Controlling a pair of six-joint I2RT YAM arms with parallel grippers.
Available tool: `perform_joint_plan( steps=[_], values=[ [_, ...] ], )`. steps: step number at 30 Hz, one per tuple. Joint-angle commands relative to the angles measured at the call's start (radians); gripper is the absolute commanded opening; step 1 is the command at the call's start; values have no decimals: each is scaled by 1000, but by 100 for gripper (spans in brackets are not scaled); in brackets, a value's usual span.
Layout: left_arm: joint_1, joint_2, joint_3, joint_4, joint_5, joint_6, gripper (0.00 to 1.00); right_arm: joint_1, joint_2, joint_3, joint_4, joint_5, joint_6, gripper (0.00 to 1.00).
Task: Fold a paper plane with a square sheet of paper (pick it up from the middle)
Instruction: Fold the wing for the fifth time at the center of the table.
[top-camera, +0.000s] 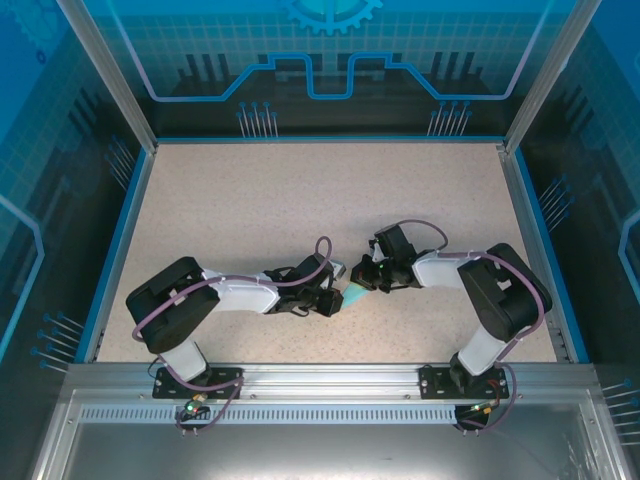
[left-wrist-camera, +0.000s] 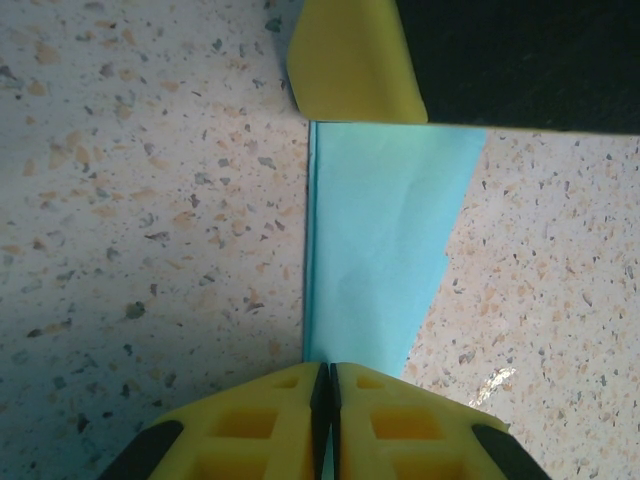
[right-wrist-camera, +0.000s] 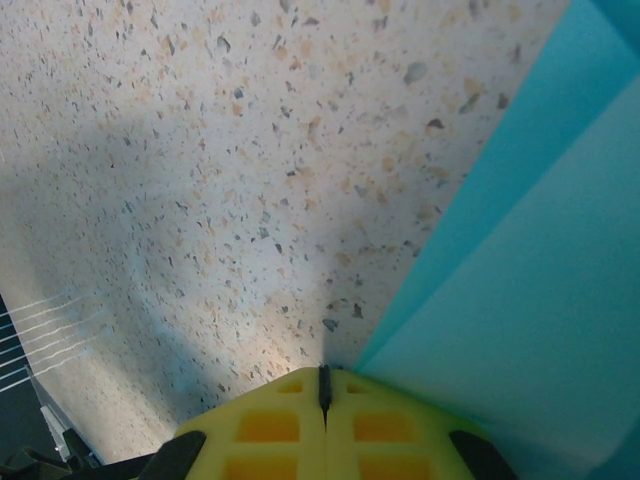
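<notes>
No readable text, labels or numbers anywhere — only blue gear-and-circuit graphics — unlettered.

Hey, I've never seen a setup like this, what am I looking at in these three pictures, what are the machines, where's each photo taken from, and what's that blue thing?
These are two small robot arms bolted side by side at the near edge of a speckled table. The overhead picture comes from a fixed camera above and behind them. There the left gripper and the right gripper meet in the middle over a small piece of light-blue paper.

The other two pictures come from cameras on the wrists, looking past each arm's own yellow jaws. In the left wrist view, the left gripper has its jaws closed on the edge of the folded paper, with a yellow finger of the other arm at the far end. In the right wrist view, the right gripper is shut, with the paper beside it; whether it pinches the paper is unclear.
</notes>
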Motion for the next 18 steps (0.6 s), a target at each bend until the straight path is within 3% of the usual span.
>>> perform_joint_plan(
  steps=[1,18],
  values=[
    [-8,63,-66,-176,-31,23,13,-44,35,10,-55,143,-49,0],
    [-10,46,-84,-211,-45,28,13,-215,105,71,-4,59,-108,0]
  ],
)
